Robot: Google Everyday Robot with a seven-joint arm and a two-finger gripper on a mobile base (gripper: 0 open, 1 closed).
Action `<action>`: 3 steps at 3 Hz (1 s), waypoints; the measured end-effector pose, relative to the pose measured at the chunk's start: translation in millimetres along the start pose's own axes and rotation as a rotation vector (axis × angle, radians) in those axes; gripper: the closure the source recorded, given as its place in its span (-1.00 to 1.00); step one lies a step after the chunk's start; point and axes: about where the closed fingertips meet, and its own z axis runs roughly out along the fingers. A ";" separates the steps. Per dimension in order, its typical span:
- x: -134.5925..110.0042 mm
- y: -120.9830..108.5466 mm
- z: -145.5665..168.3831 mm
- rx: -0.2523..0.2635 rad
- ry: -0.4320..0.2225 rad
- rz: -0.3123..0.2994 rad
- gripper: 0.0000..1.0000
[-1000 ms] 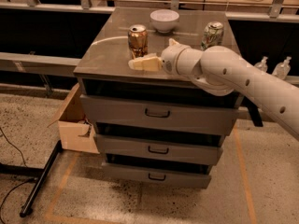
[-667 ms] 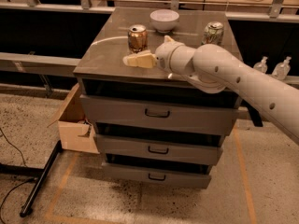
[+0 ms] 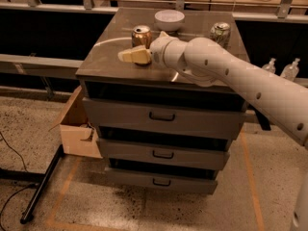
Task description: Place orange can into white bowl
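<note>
Aiming gripper (image 3: 131,56) at orange can (image 3: 141,34) just behind it.
Gripper is fully open; centre on can body before closing.

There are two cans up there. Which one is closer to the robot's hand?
The orange can, standing just behind the gripper on the left part of the cabinet top. The white and green can stands apart, toward the right edge.

Cream end effector (image 3: 124,57) beside orange can (image 3: 141,33)
</note>
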 end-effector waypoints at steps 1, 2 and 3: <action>13.6 -6.3 13.1 0.012 0.022 0.012 -1.00; 15.3 -10.2 23.4 0.015 0.014 0.000 -0.67; 7.2 -12.2 34.8 0.012 0.004 -0.013 -0.20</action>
